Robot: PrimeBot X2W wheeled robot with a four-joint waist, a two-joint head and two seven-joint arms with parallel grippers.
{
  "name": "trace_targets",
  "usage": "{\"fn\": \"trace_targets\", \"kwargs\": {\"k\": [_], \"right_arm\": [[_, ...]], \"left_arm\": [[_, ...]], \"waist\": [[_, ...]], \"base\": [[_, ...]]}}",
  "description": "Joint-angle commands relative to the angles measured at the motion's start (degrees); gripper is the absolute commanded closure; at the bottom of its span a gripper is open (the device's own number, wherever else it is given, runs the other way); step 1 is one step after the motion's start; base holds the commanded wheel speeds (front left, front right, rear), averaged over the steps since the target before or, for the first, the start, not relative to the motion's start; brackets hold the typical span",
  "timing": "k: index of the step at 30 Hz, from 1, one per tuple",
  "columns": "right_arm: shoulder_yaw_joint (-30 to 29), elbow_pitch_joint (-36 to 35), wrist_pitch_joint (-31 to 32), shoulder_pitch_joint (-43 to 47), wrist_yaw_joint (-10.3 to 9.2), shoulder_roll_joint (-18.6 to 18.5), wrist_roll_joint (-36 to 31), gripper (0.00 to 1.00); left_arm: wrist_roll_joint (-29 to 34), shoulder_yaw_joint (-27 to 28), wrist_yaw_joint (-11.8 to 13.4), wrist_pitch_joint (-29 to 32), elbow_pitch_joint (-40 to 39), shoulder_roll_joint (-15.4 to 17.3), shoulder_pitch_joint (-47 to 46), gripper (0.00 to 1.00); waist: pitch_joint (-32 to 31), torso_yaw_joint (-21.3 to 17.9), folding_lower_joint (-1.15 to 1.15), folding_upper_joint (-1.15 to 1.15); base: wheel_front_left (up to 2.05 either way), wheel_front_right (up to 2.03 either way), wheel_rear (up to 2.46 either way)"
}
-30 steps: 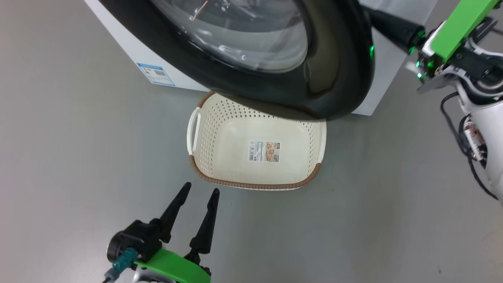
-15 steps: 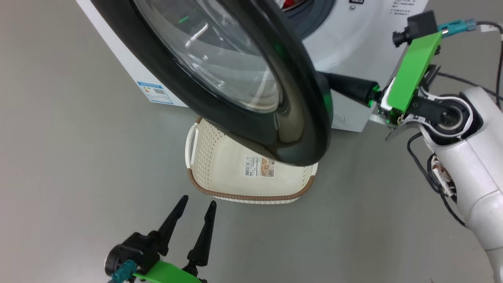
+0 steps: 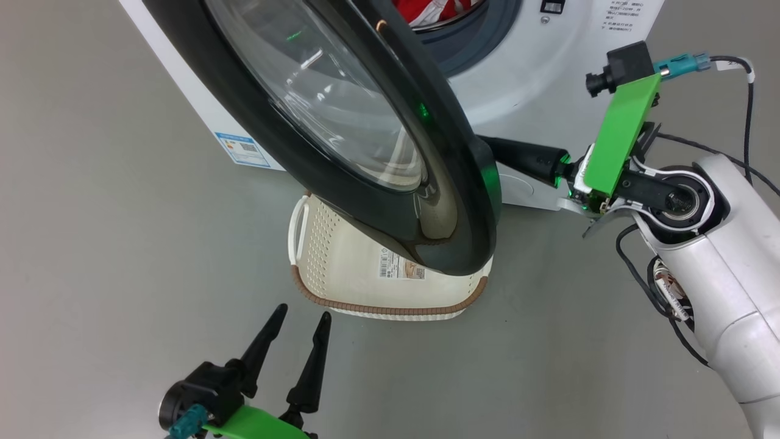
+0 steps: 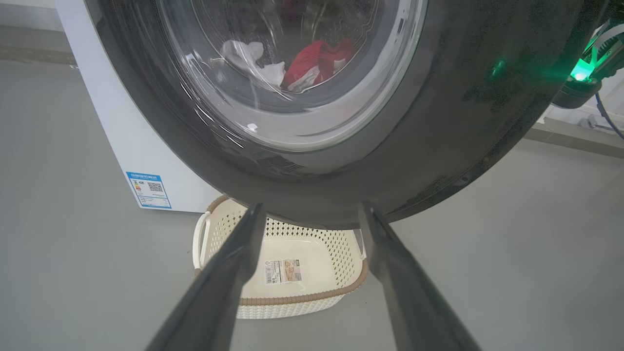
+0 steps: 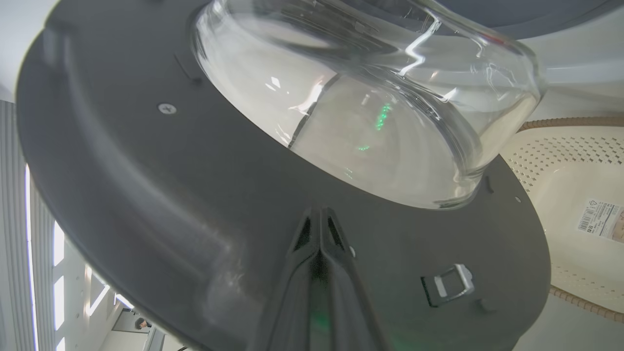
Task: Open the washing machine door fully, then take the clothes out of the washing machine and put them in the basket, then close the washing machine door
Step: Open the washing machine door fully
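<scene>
Grey floor (image 3: 122,274): smooth, matt, faintly reflective. The washing machine and basket stand on it.

1. washing machine (image 3: 536,67): white boxy casing. A blue label (image 3: 244,149) sits low on its front, and a grey rubber gasket (image 3: 481,36) rings the mouth.

2. washing machine door (image 3: 469,201): round, with a wide glossy black rim and a bulging clear glass bowl (image 3: 329,110). The inner face is matt dark grey with a small metal latch (image 5: 451,282). A second ago the door lay nearly across the mouth. Now it stands swung out at an angle, and the gasket and some red fabric show past its edge. The head camera has also shifted.

3. clothes (image 4: 317,61): soft crumpled fabric, one piece red with white trim, one white. Both are inside the drum and show through the glass in the left wrist view.

4. basket (image 3: 329,262): cream perforated plastic in a rounded rectangle, with a brown woven-look rim and a white side handle. A paper label (image 3: 399,268) is on its bottom. It sits on the floor before the machine, beneath the door's lower edge.

5. left gripper (image 3: 303,311): long dark tapered fingers spread apart, grasping nothing. It is over the floor near the basket's near rim, as it was a second ago.

6. right gripper (image 5: 319,214): fingers pressed together with nothing between them. The tips are against the door's inner face just below the glass bowl. Its arm reaches in behind the door and is further into the head view than before.
</scene>
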Motion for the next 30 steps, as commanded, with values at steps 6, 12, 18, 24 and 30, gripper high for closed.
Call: {"fn": "trace_targets", "kwargs": {"k": [6, 12, 18, 24, 30], "right_arm": [[-2.14, -2.34, -4.24, 2.04, 0.44, 0.62, -2.24, 1.00], [-3.56, -2.79, -6.53, 4.28, 0.44, -0.06, -3.01, 1.00], [-5.25, -3.79, -9.72, 9.14, 0.44, -0.64, -3.58, 0.78], [-5.69, -5.30, -13.20, 16.65, 0.44, -0.54, -4.48, 0.45], [-5.53, -6.47, -16.00, 23.33, 0.44, -0.22, -5.18, 0.00]], "left_arm": [[0.61, 2.77, -0.31, -0.70, -1.26, 0.86, 0.75, 0.00], [0.66, 3.38, -0.31, -0.70, -1.20, 1.05, 1.04, 0.00], [0.96, 4.85, -0.31, -0.70, -1.32, 1.76, 1.79, 0.00], [1.34, 7.74, -0.31, -0.70, -1.61, 2.27, 3.08, 0.00], [2.06, 9.39, -0.31, -0.70, -1.90, 2.70, 4.14, 0.00]], "waist": [[-0.54, -0.50, 0.00, 0.00], [-1.11, -1.40, 0.00, 0.00], [-2.30, -3.31, 0.00, 0.00], [-3.26, -5.59, 0.00, 0.00], [-4.12, -7.59, 0.00, 0.00]], "base": [[0.00, 0.00, 0.00], [0.00, 0.00, 0.00], [0.00, 0.00, 0.00], [0.00, 0.00, 0.00], [0.00, 0.00, 0.00]]}}
